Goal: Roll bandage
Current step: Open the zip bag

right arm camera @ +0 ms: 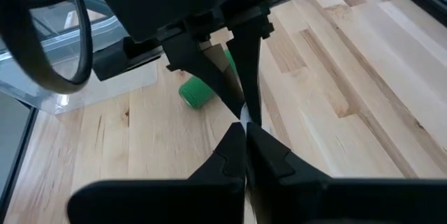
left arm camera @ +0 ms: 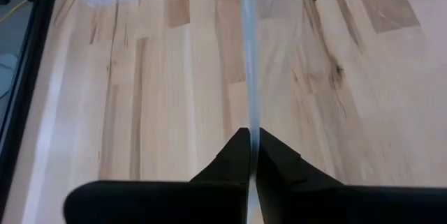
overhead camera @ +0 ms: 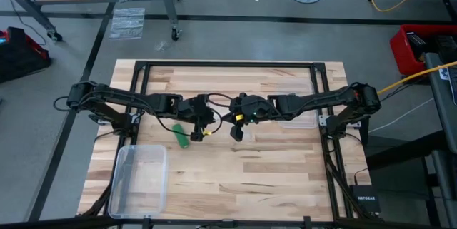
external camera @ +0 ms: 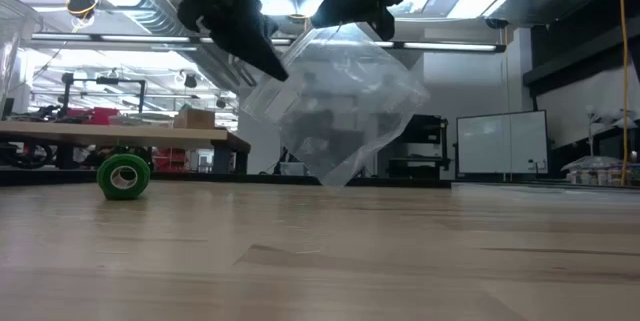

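Both arms matte black, jointed tubes w/ bulkier housings at elbows & wrists. Left arm (overhead camera: 136,102) has black cable loops along it, esp. near the wrist; right arm (overhead camera: 321,100) much the same. Small yellow tags by each wrist, close to table centre. Fingers (left arm camera: 276,165) are flat black wedges tapering to thin tips, set on a wide black crossbar.

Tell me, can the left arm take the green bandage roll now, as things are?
Probably not at once. The left gripper is shut on the clear plastic bag, which the right gripper also pinches, up in the air. The bandage roll lies free on the table close by, with nothing covering it.
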Controlling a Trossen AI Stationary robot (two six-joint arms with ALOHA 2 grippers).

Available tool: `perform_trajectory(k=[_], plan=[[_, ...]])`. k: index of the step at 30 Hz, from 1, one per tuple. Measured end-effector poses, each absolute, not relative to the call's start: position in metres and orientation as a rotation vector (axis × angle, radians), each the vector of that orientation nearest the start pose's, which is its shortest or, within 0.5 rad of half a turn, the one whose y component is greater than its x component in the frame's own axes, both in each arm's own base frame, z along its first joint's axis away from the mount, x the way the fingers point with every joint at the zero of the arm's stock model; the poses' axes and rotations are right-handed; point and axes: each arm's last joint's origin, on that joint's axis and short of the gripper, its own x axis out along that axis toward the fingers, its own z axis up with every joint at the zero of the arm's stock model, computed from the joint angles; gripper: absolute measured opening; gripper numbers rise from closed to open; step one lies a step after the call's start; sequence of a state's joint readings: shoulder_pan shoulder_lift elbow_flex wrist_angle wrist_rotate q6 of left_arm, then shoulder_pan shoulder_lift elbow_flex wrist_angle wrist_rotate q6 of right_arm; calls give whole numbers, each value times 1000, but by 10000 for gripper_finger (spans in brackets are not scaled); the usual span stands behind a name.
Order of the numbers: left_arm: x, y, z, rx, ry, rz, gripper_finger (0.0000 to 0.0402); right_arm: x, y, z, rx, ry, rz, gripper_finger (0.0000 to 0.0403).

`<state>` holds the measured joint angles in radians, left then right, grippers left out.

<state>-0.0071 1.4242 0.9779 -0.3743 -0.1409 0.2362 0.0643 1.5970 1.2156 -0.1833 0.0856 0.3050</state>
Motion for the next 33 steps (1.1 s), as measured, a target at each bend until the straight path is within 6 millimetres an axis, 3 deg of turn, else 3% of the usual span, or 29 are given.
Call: perform_trajectory(k=[23,33], plan=[[281,2,233,181,1000,64,4,357,21,281,255,554,-105,1],[286,2,234,243,942,37,50,356,21,282,255,556,-102,1]])
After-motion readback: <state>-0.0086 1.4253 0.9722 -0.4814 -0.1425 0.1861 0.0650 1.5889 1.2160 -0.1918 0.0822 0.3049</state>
